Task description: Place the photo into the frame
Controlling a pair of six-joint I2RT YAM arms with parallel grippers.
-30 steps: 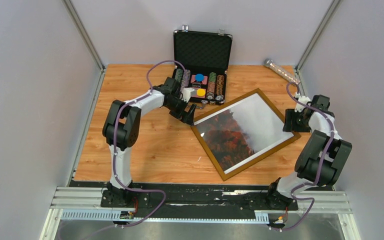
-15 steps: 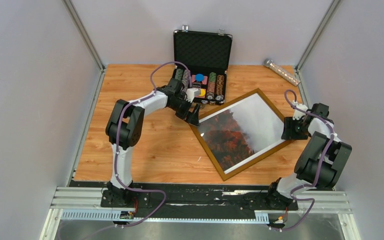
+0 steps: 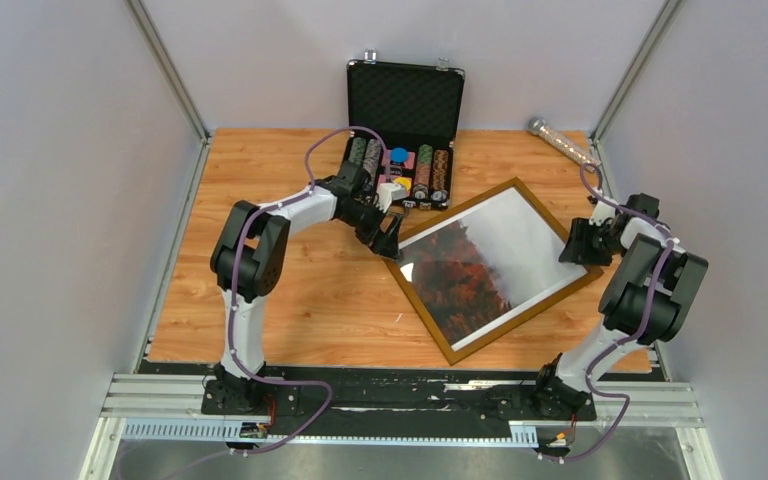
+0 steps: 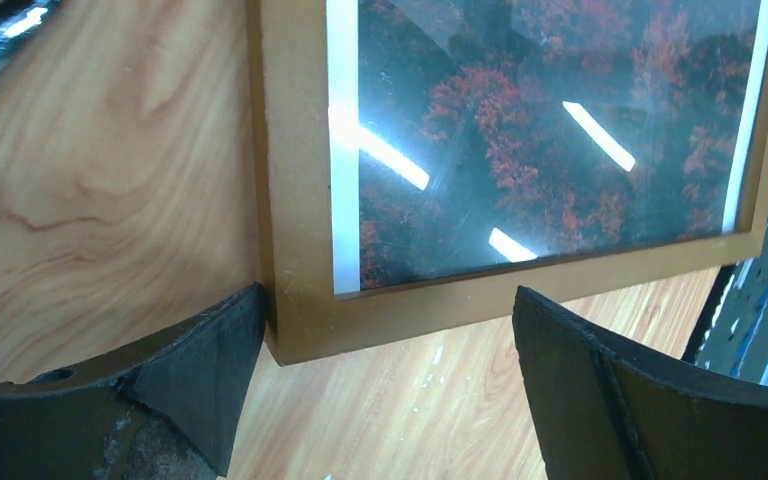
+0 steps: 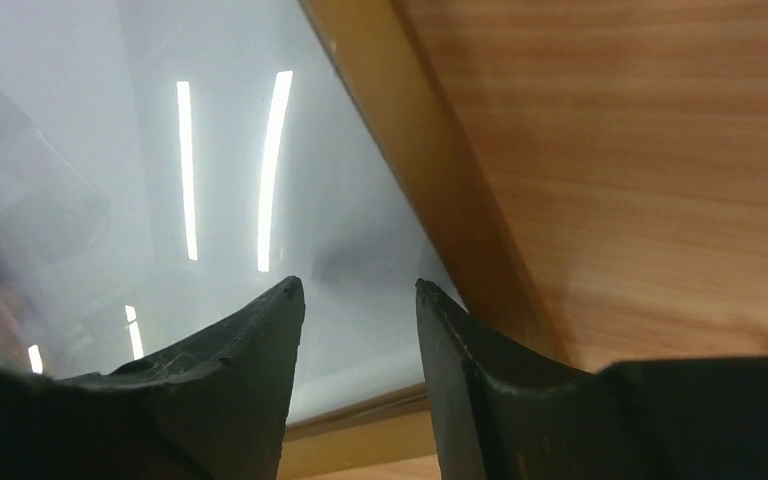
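Note:
The frame (image 3: 526, 317) lies flat and turned diagonally on the wooden table. The photo (image 3: 480, 260) sits inside it under the pane, red trees at the lower left and pale fog at the upper right. My left gripper (image 3: 388, 238) is open at the frame's left corner. In the left wrist view the gripper (image 4: 388, 300) straddles that corner of the frame (image 4: 300, 200), and its left finger (image 4: 200, 360) touches the rail beside the photo (image 4: 560, 150). My right gripper (image 3: 572, 248) is at the right corner. In its wrist view it (image 5: 358, 285) is open and empty over the foggy photo (image 5: 210, 150), close to the rail (image 5: 430, 170).
An open black poker-chip case (image 3: 405, 100) stands at the back centre, its chips (image 3: 422, 172) just behind the left gripper. A clear tube (image 3: 563, 142) lies at the back right. Grey walls close in both sides.
My left gripper has moved right, up to the frame's left corner. My right gripper has come down over the frame's right corner. The frame has barely moved.

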